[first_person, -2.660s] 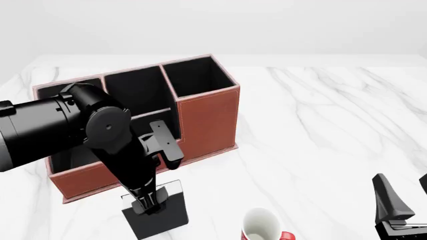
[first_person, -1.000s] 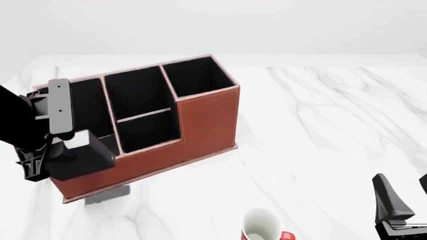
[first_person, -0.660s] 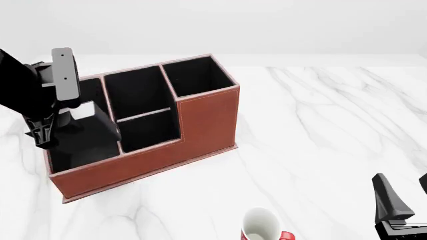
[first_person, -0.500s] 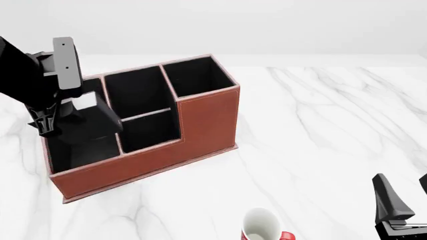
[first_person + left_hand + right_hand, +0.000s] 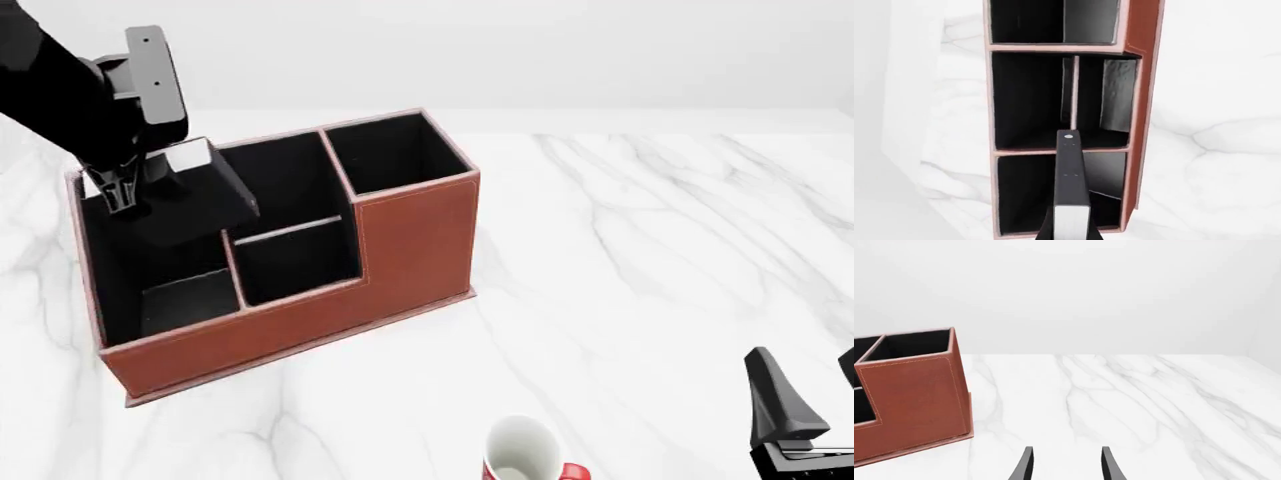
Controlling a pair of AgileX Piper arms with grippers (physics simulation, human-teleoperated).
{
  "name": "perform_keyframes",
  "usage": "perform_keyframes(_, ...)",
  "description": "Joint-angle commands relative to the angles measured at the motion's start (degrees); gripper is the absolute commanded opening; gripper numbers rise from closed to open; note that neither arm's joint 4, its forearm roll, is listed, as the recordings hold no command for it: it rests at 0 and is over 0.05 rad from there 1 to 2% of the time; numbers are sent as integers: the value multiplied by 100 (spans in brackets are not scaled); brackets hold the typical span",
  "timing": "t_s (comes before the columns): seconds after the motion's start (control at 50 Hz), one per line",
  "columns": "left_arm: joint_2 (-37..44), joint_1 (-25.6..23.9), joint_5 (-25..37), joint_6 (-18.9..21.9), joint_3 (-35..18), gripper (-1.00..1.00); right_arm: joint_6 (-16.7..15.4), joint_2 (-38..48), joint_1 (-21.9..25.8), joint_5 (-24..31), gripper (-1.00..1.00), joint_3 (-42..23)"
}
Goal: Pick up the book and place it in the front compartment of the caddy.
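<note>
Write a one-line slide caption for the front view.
Left gripper holds the black book above the reddish-brown caddy; a white mug stands nearer the camera.

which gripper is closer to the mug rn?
Right. The right gripper sits near the table's front edge, just right of the mug. The left gripper is up over the caddy, holding the book, far from the mug.

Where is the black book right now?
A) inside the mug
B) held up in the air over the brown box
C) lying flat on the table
B: the left gripper holds the book above the brown box, not on the table.
</note>
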Motion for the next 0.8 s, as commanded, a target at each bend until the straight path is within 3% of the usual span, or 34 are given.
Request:
perform_keyframes(0.02,385,-144,0,-24,-693,-100,0,-6,1,4,100,0)
perform_keyframes(0.14,602,-264,0,-76,-1022,-100,1,-5,1,4,100,0)
perform_keyframes(0.16,712,-418,0,-197,-1335,-100,-1,-6,0,4,100,0)
perform_keyframes(0.24,720,-322,0,-125,-1279,-100,0,-6,0,4,100,0)
perform_keyframes(0.46,1073,-573,0,-454,-1493,-100,0,-6,-1,4,100,0)
perform_keyframes(0.8,1412,-623,0,-606,-1657,-100,0,-5,1,4,100,0)
